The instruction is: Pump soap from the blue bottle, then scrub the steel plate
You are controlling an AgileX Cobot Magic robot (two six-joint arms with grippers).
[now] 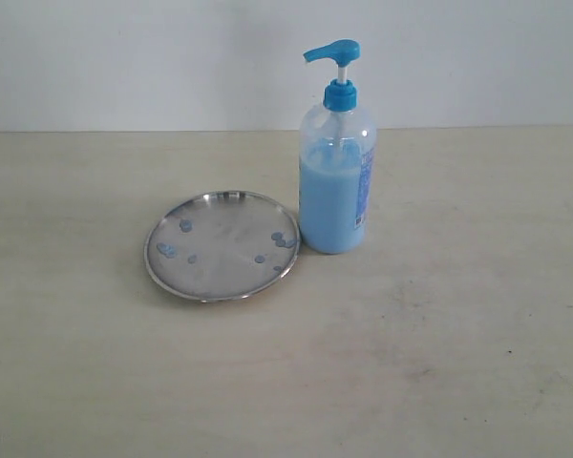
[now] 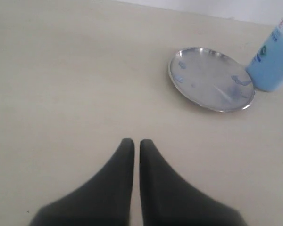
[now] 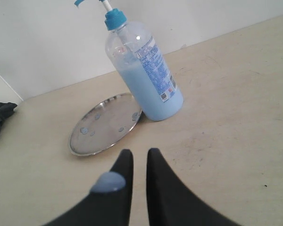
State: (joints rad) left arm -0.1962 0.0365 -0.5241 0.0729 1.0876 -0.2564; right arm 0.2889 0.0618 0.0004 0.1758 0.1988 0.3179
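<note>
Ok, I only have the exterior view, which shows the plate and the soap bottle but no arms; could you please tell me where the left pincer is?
Observer: The left pincer hangs over bare table, apart from the plate, its fingers nearly together and holding nothing.
Operator: Thank you. Is the right one clean?
Observer: No, the right pincer has a blob of blue soap sitting on one finger.
Operator: Is anything else lying about that I can't see?
Observer: Yes, a dark crumpled thing, perhaps a cloth, shows at the border of the right wrist view, on the side of the plate away from the bottle.
</note>
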